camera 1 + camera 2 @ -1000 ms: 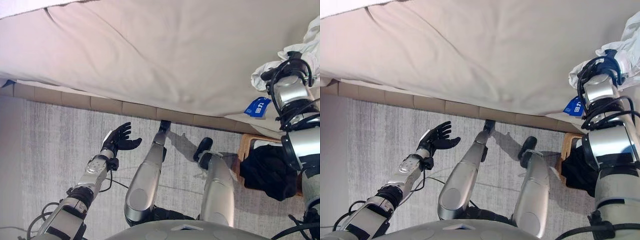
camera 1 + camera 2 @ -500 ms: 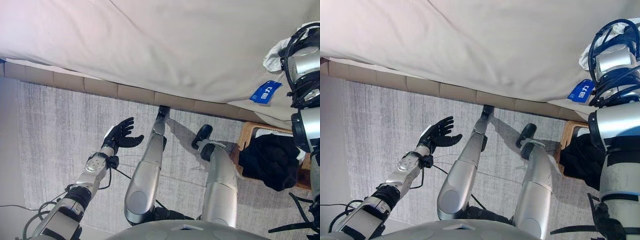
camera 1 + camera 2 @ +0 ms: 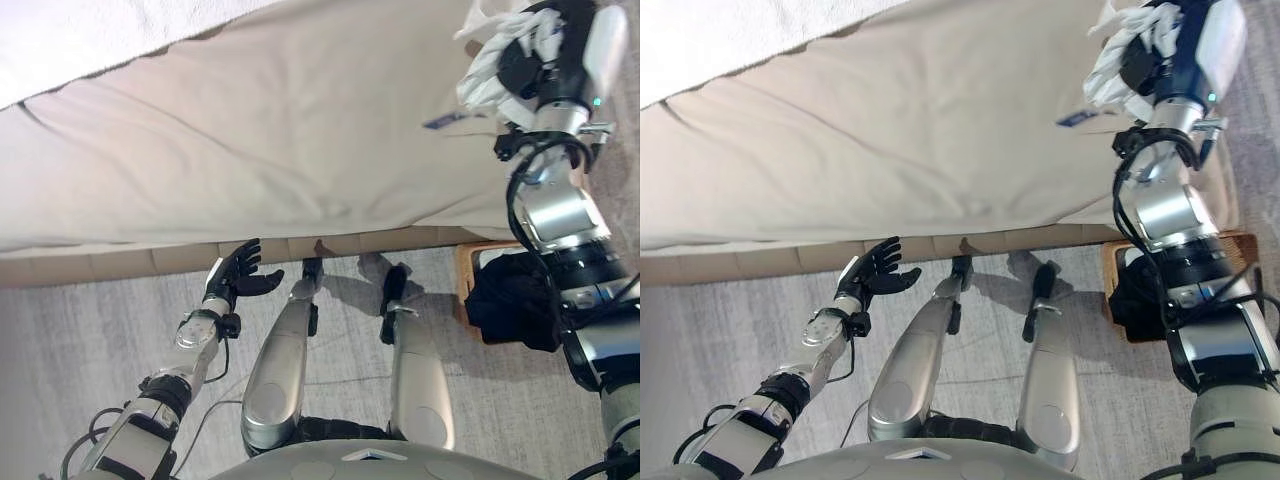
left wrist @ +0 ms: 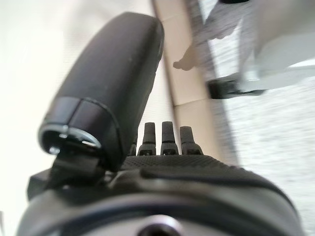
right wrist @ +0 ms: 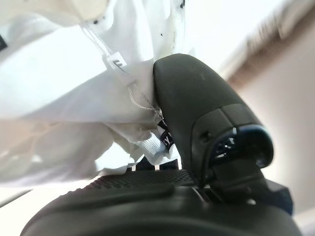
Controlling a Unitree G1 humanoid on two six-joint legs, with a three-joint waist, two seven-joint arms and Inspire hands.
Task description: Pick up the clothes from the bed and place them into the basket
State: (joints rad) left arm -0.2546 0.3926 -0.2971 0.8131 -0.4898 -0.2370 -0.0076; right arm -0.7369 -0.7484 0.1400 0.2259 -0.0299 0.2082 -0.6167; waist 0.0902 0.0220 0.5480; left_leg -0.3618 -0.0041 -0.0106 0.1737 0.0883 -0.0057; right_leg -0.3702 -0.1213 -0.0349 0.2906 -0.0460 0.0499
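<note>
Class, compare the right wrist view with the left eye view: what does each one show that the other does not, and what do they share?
Only the right wrist view shows, up close, the small tag and threads on the white garment against the thumb. Of the two, only the left eye view shows the basket holding dark clothes on the floor, and the left hand open and empty near the bed's edge. Both show the right hand clutching the white garment over the bed.

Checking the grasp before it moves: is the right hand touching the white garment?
Touching. The right wrist view shows the right hand with its thumb pressed into the white garment, cloth bunched against the palm.
</note>
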